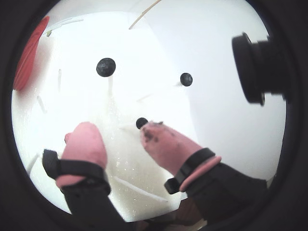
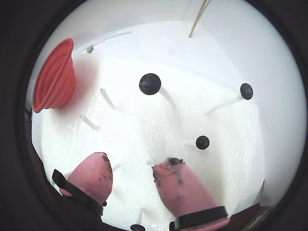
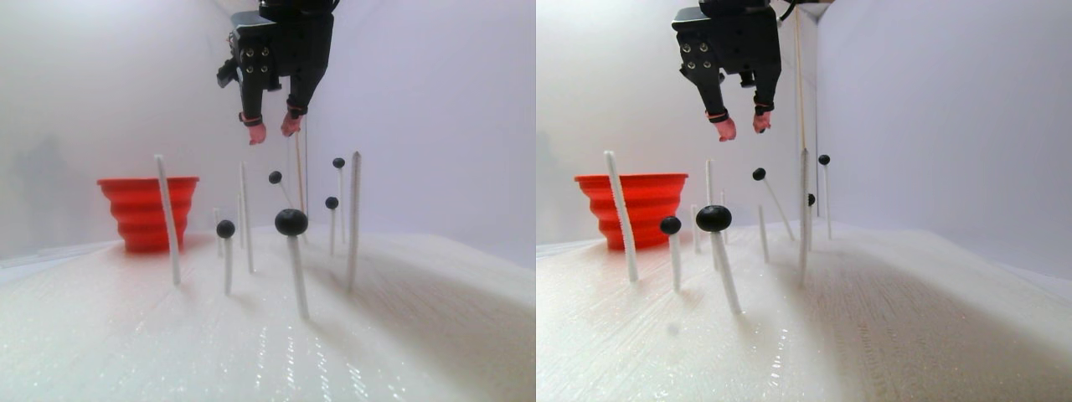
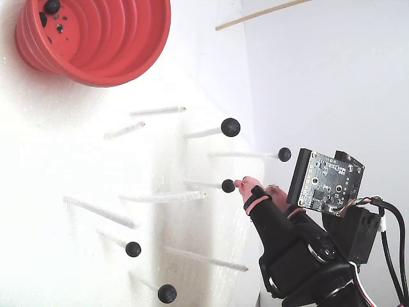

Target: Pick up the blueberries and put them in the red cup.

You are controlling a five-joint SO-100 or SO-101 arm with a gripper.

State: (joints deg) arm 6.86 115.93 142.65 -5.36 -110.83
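Hanging above the white board, the gripper [image 2: 132, 168] has its two pink fingertips [image 2: 95, 173] spread apart, and nothing is between them. In a wrist view, one fingertip [image 1: 161, 139] is just beside a small blueberry [image 1: 141, 123]; I cannot tell if it touches it. The fixed view shows the same pair, with the fingertip [image 4: 252, 190] very near the berry [image 4: 228, 186].

The blueberries stand on top of thin white sticks [image 4: 163, 197] that rise from the white board [image 3: 126, 335]. In a wrist view, a bigger one [image 2: 150, 83] is further ahead of the fingers, a smaller one [image 2: 246, 91] is far to the right, and one more [image 2: 202, 142] is near the right fingertip. The stereo pair shows several sticks without a berry.

The red cup [image 4: 96, 39] stands upright at the edge of the board, well apart from the gripper. Inside it, near the base, a dark ball [image 4: 52, 6] is visible.
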